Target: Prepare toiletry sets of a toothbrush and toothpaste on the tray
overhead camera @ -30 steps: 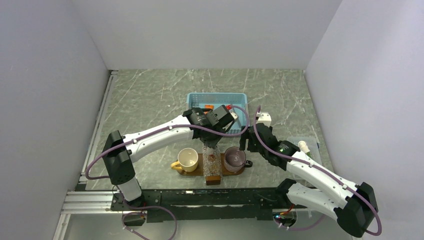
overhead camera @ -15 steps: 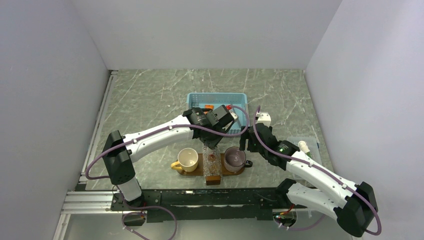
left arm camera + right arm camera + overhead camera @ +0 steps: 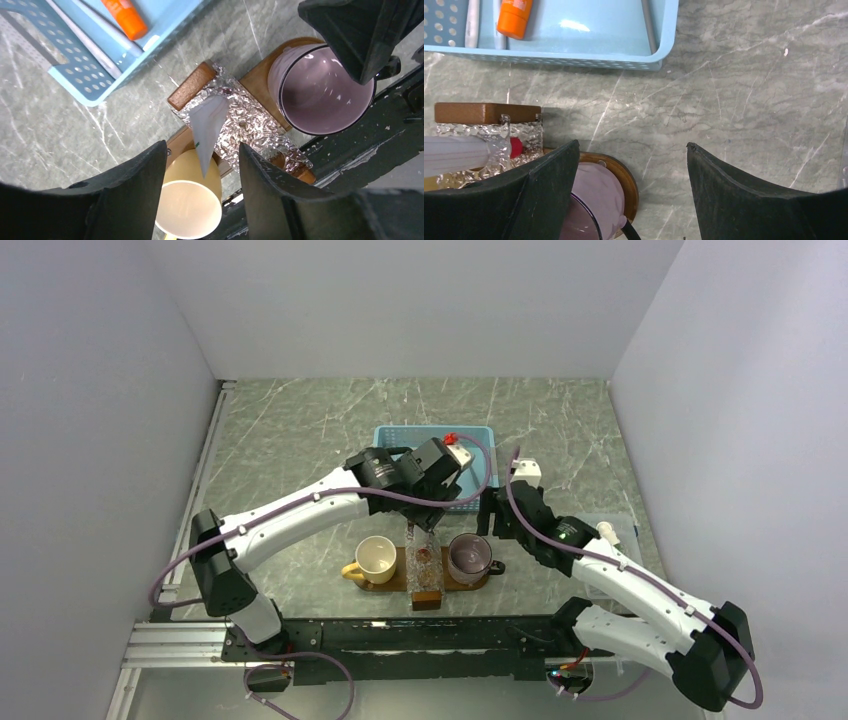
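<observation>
Left wrist view, left gripper (image 3: 202,146) spread above tray (image 3: 252,82), pale tube (image 3: 209,117) between

My three views
One looks down from high behind me; both wrist cameras hover close, facing down (sharing the tray (image 3: 254,85), pink mug (image 3: 320,90) and basket (image 3: 574,59)).

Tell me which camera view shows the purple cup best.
The left wrist view. There the purple cup is large, with its rim and inside clear and only one edge hidden. The top external view shows it from above but small. The right wrist view shows only a part of it at the lower edge.
</observation>
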You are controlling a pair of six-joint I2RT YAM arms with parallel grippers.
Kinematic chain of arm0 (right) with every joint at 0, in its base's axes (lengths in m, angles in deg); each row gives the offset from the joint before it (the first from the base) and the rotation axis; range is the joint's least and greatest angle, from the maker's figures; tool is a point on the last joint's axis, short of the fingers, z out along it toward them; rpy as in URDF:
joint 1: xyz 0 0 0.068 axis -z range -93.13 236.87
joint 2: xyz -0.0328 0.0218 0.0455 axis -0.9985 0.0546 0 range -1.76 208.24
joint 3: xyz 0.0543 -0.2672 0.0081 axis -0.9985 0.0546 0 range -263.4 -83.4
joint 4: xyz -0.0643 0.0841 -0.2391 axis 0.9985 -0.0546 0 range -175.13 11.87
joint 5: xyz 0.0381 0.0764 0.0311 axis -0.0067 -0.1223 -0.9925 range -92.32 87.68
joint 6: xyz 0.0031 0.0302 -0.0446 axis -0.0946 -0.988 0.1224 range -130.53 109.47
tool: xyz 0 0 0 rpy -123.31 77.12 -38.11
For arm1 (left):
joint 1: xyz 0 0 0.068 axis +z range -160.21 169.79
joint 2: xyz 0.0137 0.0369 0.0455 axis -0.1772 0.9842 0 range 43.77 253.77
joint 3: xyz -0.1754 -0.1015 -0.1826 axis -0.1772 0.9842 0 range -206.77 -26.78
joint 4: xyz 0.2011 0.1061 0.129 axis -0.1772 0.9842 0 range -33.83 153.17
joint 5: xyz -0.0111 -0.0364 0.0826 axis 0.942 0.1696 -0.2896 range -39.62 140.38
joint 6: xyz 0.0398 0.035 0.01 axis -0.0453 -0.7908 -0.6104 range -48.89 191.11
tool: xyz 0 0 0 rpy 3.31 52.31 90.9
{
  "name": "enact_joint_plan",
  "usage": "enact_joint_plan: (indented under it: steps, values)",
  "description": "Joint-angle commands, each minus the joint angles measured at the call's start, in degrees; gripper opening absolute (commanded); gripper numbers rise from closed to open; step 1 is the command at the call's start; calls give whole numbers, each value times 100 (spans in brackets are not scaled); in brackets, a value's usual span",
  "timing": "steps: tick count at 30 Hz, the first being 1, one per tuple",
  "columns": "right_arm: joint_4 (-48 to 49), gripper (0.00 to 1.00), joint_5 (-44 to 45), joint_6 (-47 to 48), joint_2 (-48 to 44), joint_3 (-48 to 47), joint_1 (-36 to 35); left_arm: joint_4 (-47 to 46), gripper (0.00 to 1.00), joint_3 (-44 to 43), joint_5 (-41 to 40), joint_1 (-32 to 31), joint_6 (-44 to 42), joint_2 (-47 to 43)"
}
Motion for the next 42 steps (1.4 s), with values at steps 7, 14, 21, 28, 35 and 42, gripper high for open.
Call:
enact_joint_plan:
  steps: [7,14,21,28,35,42]
  values:
    - [82,81,59,279,363,-854,8,43,72,-387,-1036,33,-95,-767]
    - [61,81,83,507,809,-1602,14,-469,81,129,-1336,42,-246,-1810]
    - [161,81,-23,707,1465,-2405,13,-984,92,1030,-1541,48,-329,-2927]
    - [137,81,-119,905,2379,-3143,7,-1012,99,1808,-1724,47,-242,-3736]
    - [29,79,-155,977,3211,-3708,112,-1087,100,2736,-1813,49,-63,-4660]
    - [-144,74,-163,961,3961,-4153,223,-1319,99,3575,-1540,50,-53,-5557]
